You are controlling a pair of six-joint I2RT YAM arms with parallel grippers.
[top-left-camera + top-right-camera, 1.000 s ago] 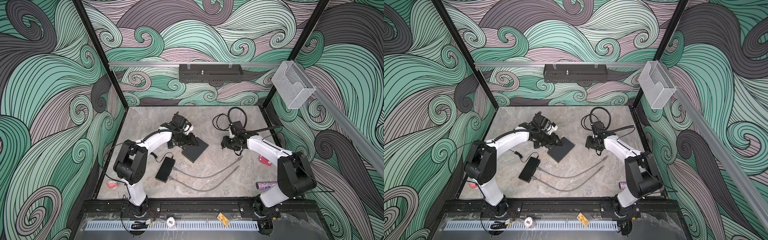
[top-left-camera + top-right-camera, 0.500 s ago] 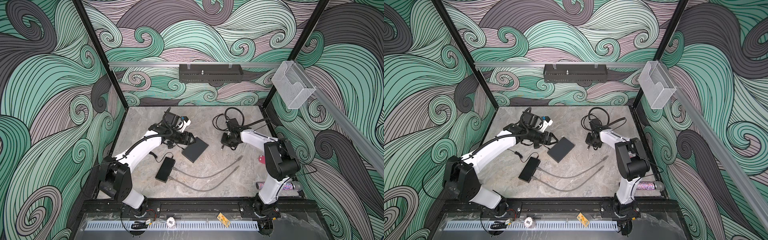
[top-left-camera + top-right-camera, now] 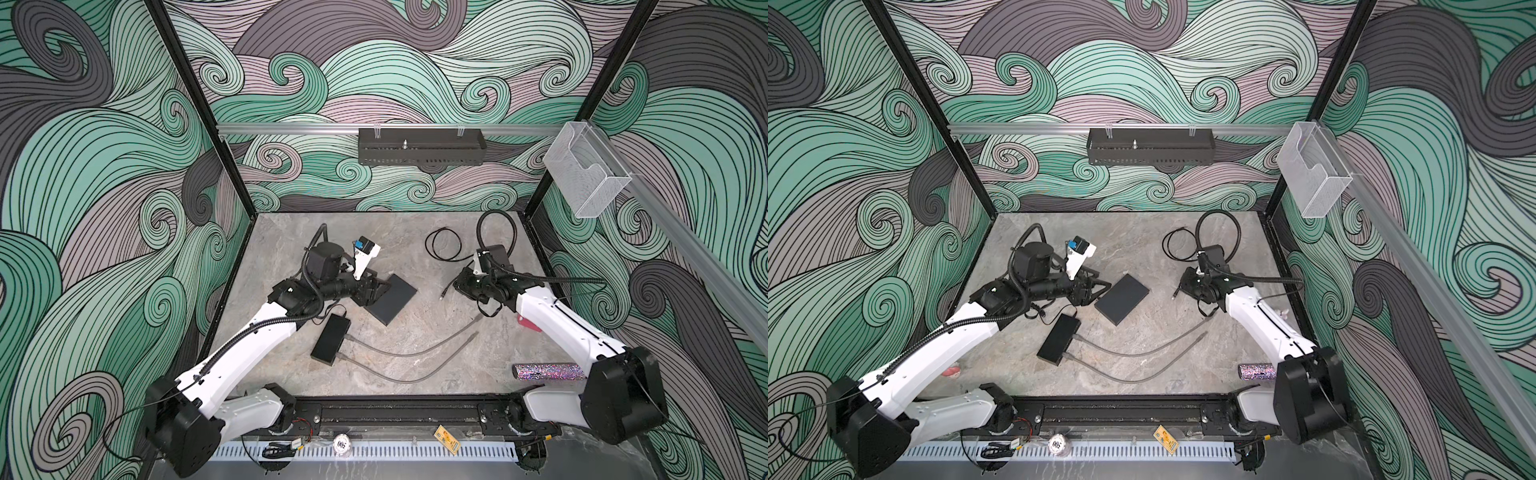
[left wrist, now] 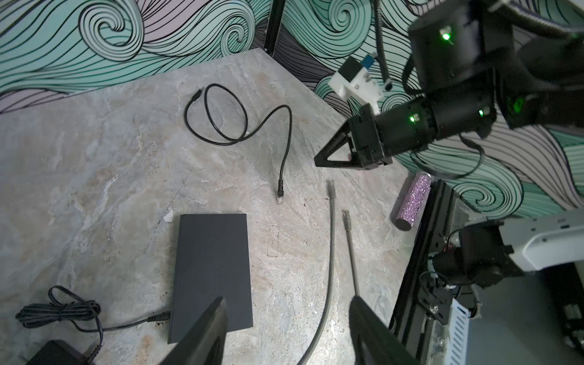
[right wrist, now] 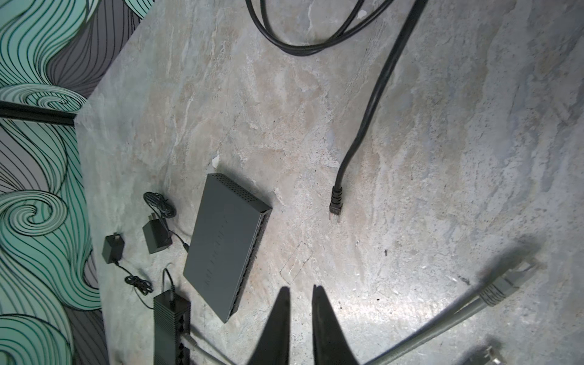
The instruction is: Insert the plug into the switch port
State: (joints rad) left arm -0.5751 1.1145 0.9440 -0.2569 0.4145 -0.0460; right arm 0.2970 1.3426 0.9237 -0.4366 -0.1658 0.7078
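Switch (image 3: 392,299) sits flat on the surface (image 3: 395,232), about centre and skewed to the walls. Its port row runs along the long side turned twd the R arm (clearest in R wrist view). Plug (image 3: 443,296), a clear tip on a thin black cable (image 3: 442,246), lies on the surface btwn the switch and the R gripper (image 5: 300,289). It is apart from the switch, in no port, w/ nothing gripping it. The cable trails back to a loose loop nr the rear wall. R gripper hangs well above the surface near the plug, which lies ahead of its tips and clear of them; jaws parted by a narrow slit only, nothing btwn them. L gripper (image 4: 287,300) is at the switch's L edge, jaws part open, empty. One finger overlaps the switch's edge in L wrist view, but isn't touching it. Small black hub (image 3: 330,338) lies front-L of the switch w/ two grey cables (image 3: 415,353) plugged in, their free ends loose on the surface. Glitter tube (image 3: 548,371) lies by the R arm's base. Two pwr adapters (image 5: 156,234) w/ thin cords lie on the switch's side away from the plug.
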